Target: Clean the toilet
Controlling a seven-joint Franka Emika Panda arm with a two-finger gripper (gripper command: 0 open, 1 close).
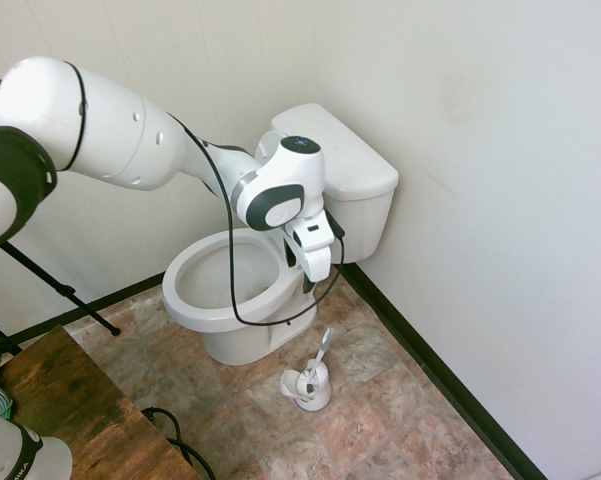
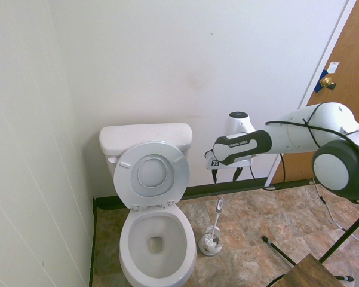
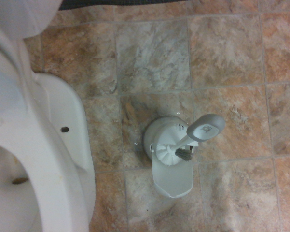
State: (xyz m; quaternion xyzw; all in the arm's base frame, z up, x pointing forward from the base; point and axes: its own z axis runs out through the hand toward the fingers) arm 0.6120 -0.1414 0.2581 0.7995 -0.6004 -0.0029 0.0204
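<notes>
Gripper point(image 1: 315, 283) hangs released and empty above the floor point(image 1: 400, 400), just beside the toilet point(image 1: 230, 300) bowl, over the brush holder point(image 1: 308, 385).

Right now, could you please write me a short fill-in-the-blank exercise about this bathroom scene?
1. The toilet lid is ____.
2. The brush stands in its holder on the ____.
3. The gripper holds ____.
4. The brush holder stands ____ the toilet, not inside it.

Missing words: up; floor; nothing; beside
</notes>
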